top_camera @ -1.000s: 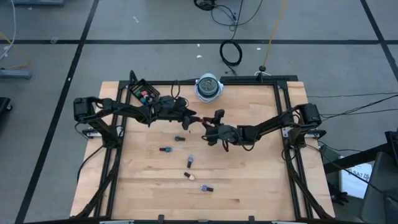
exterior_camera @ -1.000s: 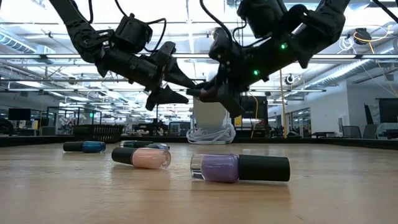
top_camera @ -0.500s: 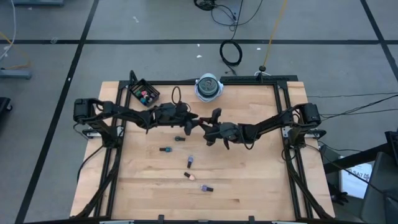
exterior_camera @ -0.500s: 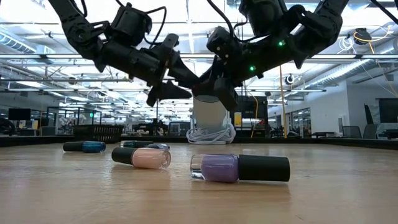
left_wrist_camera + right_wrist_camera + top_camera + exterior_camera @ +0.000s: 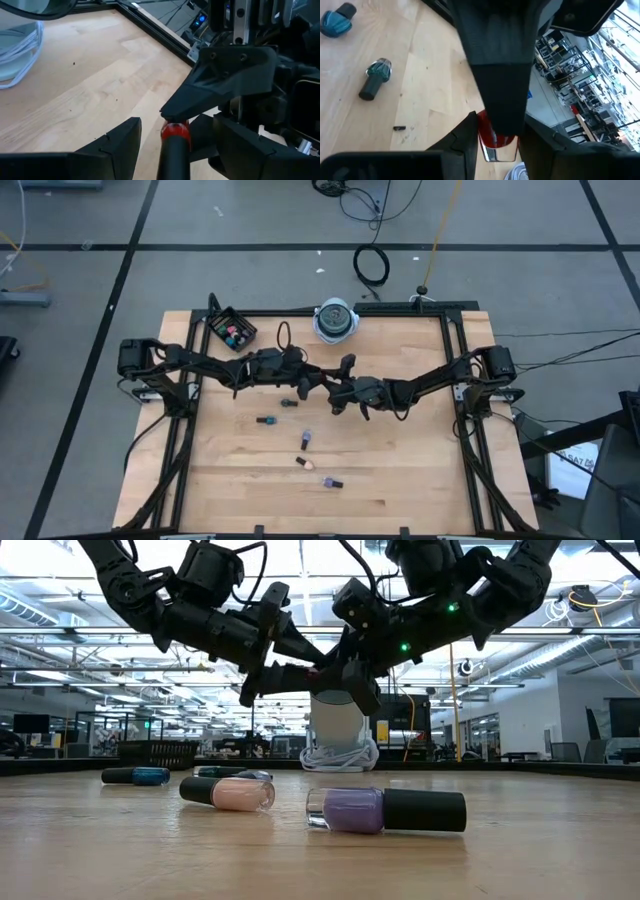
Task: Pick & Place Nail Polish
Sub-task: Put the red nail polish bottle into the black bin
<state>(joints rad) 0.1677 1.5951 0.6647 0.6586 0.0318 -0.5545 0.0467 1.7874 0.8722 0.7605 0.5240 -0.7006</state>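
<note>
Red nail polish bottle (image 5: 175, 131) sits in the air above the middle of the table, clamped at its glass end between the fingers of the right gripper (image 5: 327, 391), its dark cap pointing toward the left gripper (image 5: 312, 379). The left gripper's two fingers (image 5: 119, 142) stand apart on either side of that cap, not pressed onto it, so this claw is released around the bottle while the right one grasps it. In the low view the two claws meet tip to tip high over the wood (image 5: 322, 668).

Below and just toward the table's near side of the meeting claws lies a teal bottle (image 5: 289, 403), and beyond it a blue one (image 5: 265, 421). Farther toward the near edge lie a purple bottle (image 5: 305, 440), a pink one (image 5: 301, 463) and another purple one (image 5: 331, 482), all on their sides. Behind the left gripper, at the far left corner of the table (image 5: 400, 470), stands a small black box (image 5: 230, 330) holding a few bottles. A round white-and-blue container stands at the far edge, behind both claws.
</note>
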